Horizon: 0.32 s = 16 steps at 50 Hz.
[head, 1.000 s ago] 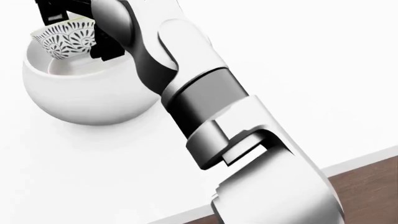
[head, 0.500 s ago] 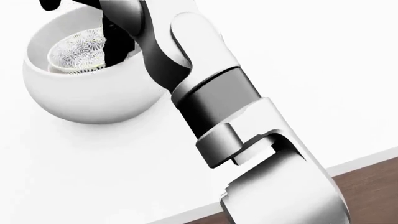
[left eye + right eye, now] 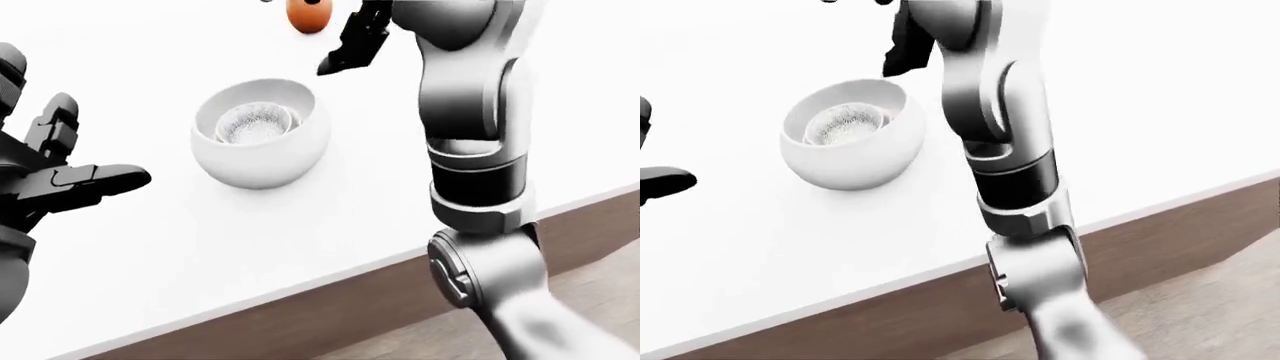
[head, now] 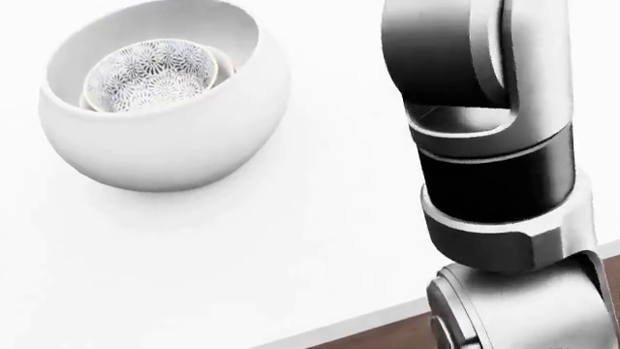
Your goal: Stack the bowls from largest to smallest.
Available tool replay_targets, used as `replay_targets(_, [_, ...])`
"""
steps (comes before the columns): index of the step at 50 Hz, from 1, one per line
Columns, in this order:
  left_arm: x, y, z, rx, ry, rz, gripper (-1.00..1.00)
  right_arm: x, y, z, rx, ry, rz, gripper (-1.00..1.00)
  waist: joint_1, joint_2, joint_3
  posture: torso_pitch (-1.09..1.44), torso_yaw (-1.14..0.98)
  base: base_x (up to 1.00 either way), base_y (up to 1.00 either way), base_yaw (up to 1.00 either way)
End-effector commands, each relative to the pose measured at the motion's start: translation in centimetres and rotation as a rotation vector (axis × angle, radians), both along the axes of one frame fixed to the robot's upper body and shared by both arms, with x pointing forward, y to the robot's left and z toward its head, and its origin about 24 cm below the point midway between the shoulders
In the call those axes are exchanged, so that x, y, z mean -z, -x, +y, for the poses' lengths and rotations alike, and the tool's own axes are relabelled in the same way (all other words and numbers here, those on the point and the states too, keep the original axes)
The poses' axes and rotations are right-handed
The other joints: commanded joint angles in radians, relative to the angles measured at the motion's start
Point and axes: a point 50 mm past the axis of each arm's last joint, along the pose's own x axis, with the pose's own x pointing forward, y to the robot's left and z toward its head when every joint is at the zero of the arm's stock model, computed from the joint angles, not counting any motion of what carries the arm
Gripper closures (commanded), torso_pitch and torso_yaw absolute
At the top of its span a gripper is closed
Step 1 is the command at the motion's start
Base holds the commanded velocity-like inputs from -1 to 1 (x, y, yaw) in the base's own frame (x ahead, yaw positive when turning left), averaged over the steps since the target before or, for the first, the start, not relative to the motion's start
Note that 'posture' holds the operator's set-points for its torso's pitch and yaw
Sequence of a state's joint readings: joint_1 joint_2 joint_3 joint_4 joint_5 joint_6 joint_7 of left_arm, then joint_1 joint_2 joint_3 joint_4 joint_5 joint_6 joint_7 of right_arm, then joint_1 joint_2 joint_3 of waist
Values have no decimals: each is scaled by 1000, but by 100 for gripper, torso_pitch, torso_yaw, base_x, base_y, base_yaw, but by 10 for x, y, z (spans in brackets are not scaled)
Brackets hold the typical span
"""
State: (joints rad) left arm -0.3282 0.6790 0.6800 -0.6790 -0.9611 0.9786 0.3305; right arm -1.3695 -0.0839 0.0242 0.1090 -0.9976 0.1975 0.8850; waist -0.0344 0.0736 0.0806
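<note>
Already the patterned bowl (image 4: 150, 76) is seated inside the large white bowl (image 4: 160, 156), which stands on the white table (image 3: 300, 225) well in from its near edge, toward the upper left of the head view. A thin white rim is seen just under the patterned bowl; whether that is a third bowl cannot be told for certain. The stack is judged complete or nearly so.

The right hand (image 3: 358, 41) is held above and beyond the bowls, up and to the right of them in the left-eye view, its dark fingers spread and holding nothing. The bowls thus lie below and to the left of that hand, toward the table's near edge. The left hand (image 3: 55, 176) is seen at the left border, fingers splayed, empty, level with the bowls and about as near. An orange object (image 3: 308, 15) sits near the far edge.
</note>
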Motion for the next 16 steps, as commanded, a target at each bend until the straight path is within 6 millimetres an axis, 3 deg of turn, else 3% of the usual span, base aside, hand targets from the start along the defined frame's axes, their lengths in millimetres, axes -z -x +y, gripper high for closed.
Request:
replay_targets(1, [-15,8,2,-18,-20,-78,-100,-15,15,-14,8,-46,-45,-20,-1,7,-26,0,0,0,0,0])
replay_targets(8, [-14,15,7,-35,-29,-78,-100,-7,43,-65,99,-78,-44,-44,0,0,-22,0,0,0,0,0])
replay_targets(16, [-14,21,19,-69,-24,-85,-100,13,64,-118,193,-132,-36,-48,3,-10,-24,0,0,0,0,0])
